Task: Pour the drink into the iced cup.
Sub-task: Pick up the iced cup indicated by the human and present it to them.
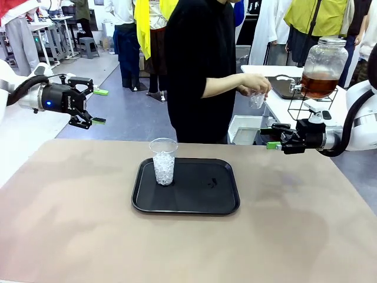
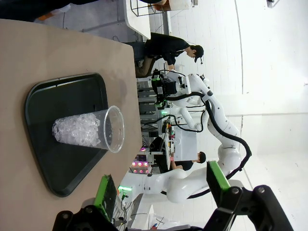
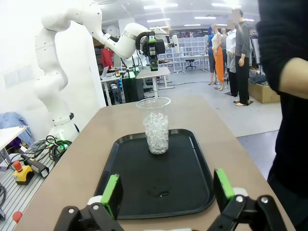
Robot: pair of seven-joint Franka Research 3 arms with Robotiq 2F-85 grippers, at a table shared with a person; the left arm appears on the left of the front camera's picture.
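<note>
Front camera looks across table point(image 1: 70, 224) at person point(image 1: 197, 71); wrist cameras face inward from opposite sides; all share tray point(image 1: 200, 197), cup point(image 1: 164, 162).

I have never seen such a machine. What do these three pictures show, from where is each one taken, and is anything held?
This is a robot with two white arms at a brown table. The front picture looks across the table from between the arms; the left end effector and the right end effector, its two-finger grasping parts, are open and hold nothing. The other two pictures come from a camera on each wrist, so green-padded fingers rise from the bottom edge; the left wrist picture is turned sideways. On the table lies a black tray, and on it stands a clear plastic cup of ice. Behind, a person's hand holds a second clear cup near a glass dispenser jar of amber drink.
</note>
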